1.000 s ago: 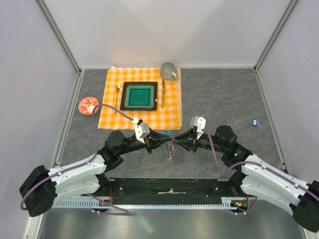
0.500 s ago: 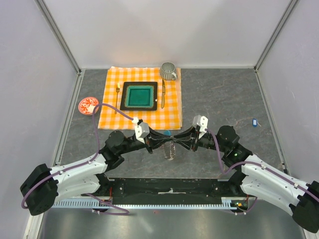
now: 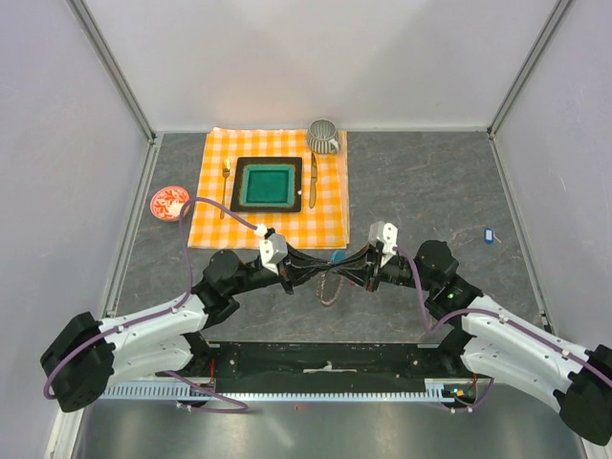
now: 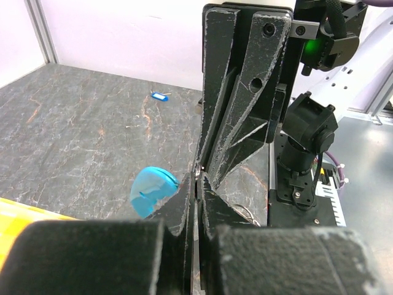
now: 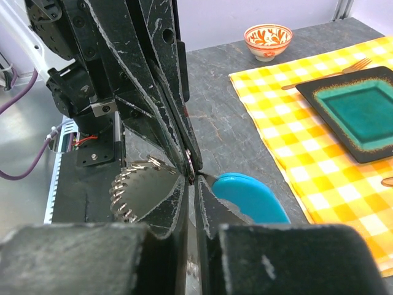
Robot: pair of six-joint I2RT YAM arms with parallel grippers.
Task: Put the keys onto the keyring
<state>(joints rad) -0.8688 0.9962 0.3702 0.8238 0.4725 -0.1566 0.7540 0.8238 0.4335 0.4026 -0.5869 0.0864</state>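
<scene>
Top view: left gripper (image 3: 321, 269) and right gripper (image 3: 338, 272) meet tip to tip over the middle of the grey, stone-veined worktop (image 3: 421, 191). The keyring (image 3: 330, 290), a floppy loop of silvery coiled chain, hangs below their junction. This view shows the orange checked cloth (image 3: 325, 215) toward the far edge, the red-patterned bowl (image 3: 169, 203) near the left edge, and a second key (image 3: 488, 234) with a small blue tag lying near the right edge.

Wrist views: these show the jaws up close. Each gripper's scuffed black fingers are drawn together to a thin slit, pinching at a small metal glint where the tips cross. Which part each one clamps cannot be told. A smooth, rounded blue key tag (image 5: 249, 195) of plastic juts out beside the tips, and the chain's ribbed coils hang on the other side.

One second ago the right gripper's tips stood apart from the left's, with its jaws wider. The blue tag has since shifted slightly toward the right edge.
</scene>
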